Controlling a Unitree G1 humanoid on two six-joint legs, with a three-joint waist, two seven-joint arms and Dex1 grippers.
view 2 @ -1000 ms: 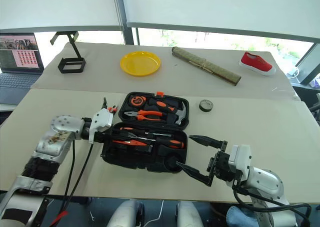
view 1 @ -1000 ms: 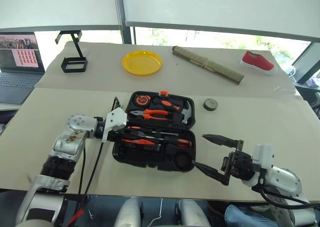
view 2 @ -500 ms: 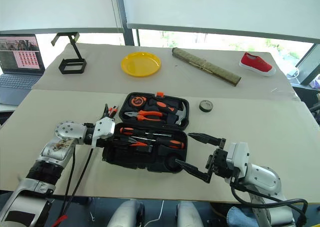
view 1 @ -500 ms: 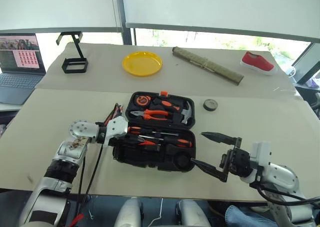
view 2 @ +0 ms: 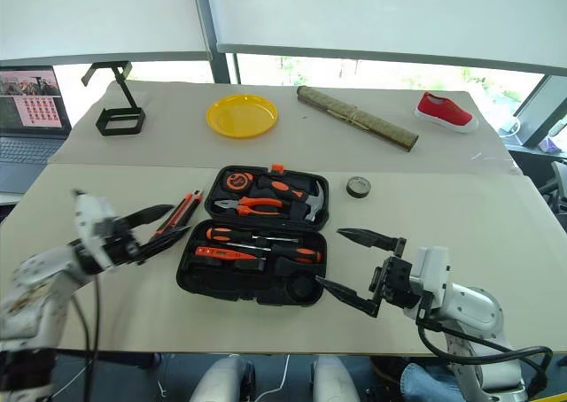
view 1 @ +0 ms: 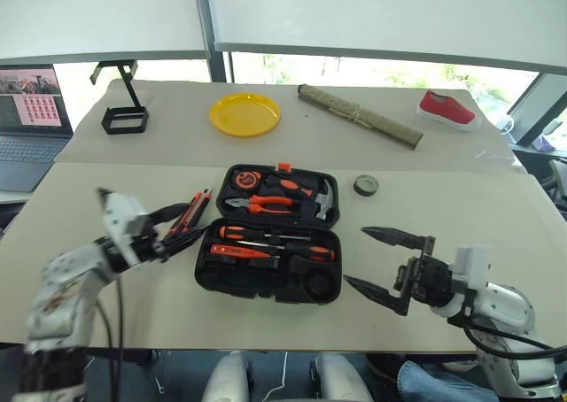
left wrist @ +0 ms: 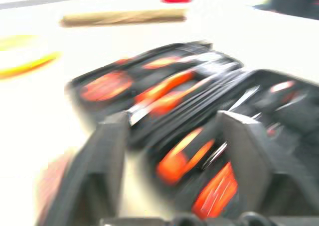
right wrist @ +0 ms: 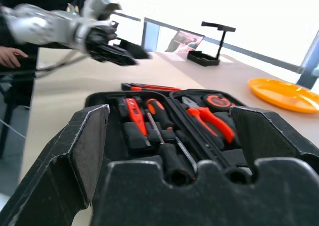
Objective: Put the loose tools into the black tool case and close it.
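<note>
The black tool case (view 1: 270, 247) lies open on the table (view 1: 461, 207) between the two end effectors, and the eye views show two orange-and-black-handled screwdrivers (view 1: 266, 235) in its near half, one utility knife (view 1: 188, 212) on the table just beyond the left end effector (view 1: 170, 227), and one small dark round roll (view 1: 366, 185) beyond the right end effector (view 1: 383, 264). Both end effectors are released, fingers spread and grasping nothing. The right wrist view adds a person's hand (right wrist: 11, 56) behind the left end effector, while the left wrist view is blurred, showing the case just ahead of its fingers (left wrist: 249, 151).

Bright window backlight, left wrist view motion-blurred, soft shadows
</note>
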